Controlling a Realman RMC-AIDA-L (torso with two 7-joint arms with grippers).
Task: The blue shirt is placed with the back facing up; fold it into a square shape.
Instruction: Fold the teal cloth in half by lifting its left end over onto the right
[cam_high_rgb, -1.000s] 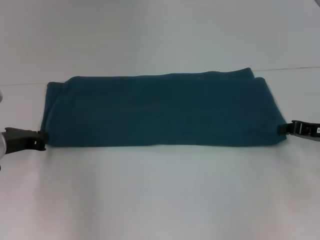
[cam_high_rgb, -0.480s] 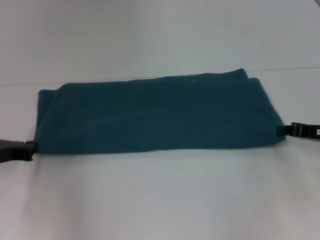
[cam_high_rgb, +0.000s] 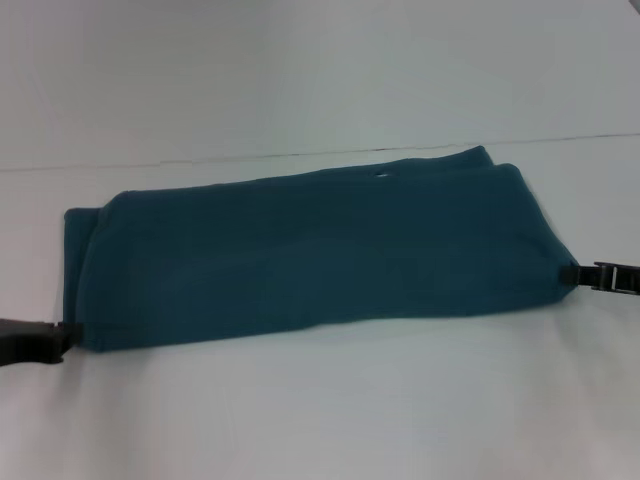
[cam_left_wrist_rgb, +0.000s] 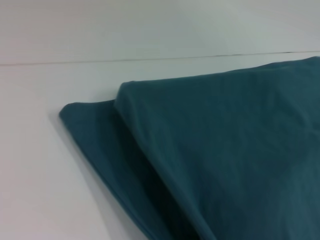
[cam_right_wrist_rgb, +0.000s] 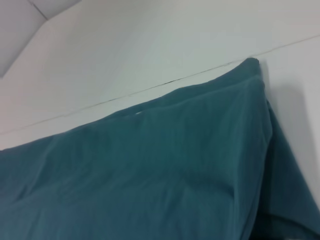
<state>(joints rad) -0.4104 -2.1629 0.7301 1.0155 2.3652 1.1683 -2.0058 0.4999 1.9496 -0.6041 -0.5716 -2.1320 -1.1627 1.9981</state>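
Head view first: the big dark teal-blue shirt of soft plain fabric (cam_high_rgb: 310, 255) is lying on the white table (cam_high_rgb: 320, 410), already folded into a long band that runs across in front of the robot. The left tool (cam_high_rgb: 60, 338) sits right at the shirt's near-left corner, and the right tool (cam_high_rgb: 578, 275) is at the shirt's right end corner. Both look pinched shut on the cloth, though the fingertips are mostly buried in the fabric edge. My guess is they hold the two end corners so the band stays taut and flat while it gets dragged or lined up for the next fold. The shirt sits skewed, its left end nearer the robot than its right.

Left wrist view: just the shirt's corner (cam_left_wrist_rgb: 220, 150), with a second layer peeking out from under the top one, so the stack isn't perfectly flush. No fingers visible here.

Right wrist view: the shirt's far edge (cam_right_wrist_rgb: 165, 170) against the table seam, with a tiny white fleck on the cloth. No fingers here either.
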